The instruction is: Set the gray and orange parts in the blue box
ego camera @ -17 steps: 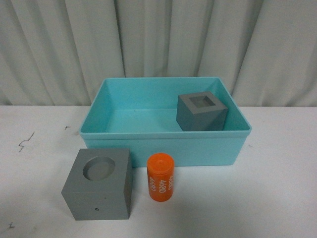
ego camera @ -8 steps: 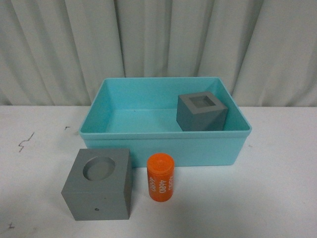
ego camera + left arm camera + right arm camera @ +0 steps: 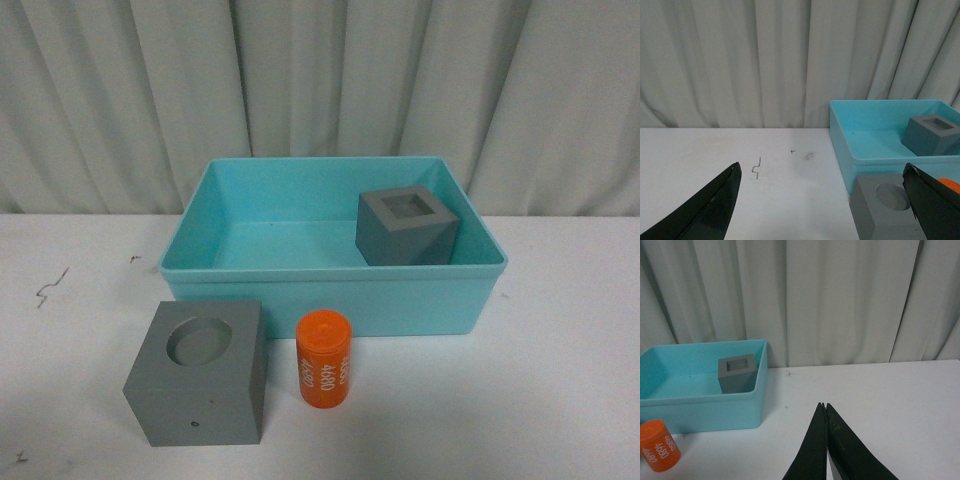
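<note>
**Placing Parts in the Bin: Current State**

The blue box (image 3: 400, 305) occupies the centre of the front view. The gray cube with the square recess (image 3: 405, 232) rests inside it, right of centre. The gray cube with the round recess (image 3: 200, 385) stands on the table (image 3: 560, 400) at lower left. The orange cylinder (image 3: 324, 360) stands upright just beside it, below the box. The left gripper (image 3: 821, 170) is spread wide and empty. The right gripper (image 3: 823, 406) is clenched on nothing.
</note>
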### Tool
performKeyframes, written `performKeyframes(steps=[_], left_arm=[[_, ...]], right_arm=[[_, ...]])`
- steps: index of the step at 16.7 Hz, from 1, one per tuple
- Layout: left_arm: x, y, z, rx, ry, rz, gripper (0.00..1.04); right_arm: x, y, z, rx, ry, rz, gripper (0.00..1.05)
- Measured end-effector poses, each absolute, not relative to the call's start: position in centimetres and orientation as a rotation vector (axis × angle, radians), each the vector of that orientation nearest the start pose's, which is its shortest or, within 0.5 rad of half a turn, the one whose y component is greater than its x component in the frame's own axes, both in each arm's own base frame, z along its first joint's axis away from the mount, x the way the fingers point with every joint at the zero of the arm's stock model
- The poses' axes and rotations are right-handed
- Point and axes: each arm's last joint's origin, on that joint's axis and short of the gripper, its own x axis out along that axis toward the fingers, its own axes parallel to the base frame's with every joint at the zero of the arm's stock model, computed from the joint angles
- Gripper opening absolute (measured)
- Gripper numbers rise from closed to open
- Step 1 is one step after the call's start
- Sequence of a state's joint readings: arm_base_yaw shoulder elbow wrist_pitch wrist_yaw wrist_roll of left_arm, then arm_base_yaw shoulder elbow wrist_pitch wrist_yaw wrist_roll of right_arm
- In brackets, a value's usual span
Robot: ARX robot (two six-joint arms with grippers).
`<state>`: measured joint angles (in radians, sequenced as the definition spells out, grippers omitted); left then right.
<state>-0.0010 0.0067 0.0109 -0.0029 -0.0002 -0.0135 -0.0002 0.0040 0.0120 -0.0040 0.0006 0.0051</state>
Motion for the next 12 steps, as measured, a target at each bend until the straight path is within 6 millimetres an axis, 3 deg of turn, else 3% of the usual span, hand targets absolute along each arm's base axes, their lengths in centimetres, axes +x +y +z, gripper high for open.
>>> performKeyframes(steps=[4, 9, 12], left_arm=[[9.75, -0.01, 16.64, -0.014, -0.001, -0.001, 0.98], [9.75, -0.01, 16.64, -0.014, -0.001, -0.001, 0.98], [9.75, -0.01, 16.64, -0.014, -0.001, -0.001, 0.98]], right_arm=[[9.72, 0.00, 16.70, 0.004, -0.005, -0.001, 0.10], [9.72, 0.00, 16.70, 0.004, -0.005, -0.001, 0.28], [9.72, 0.00, 16.70, 0.004, -0.005, -0.001, 0.45]])
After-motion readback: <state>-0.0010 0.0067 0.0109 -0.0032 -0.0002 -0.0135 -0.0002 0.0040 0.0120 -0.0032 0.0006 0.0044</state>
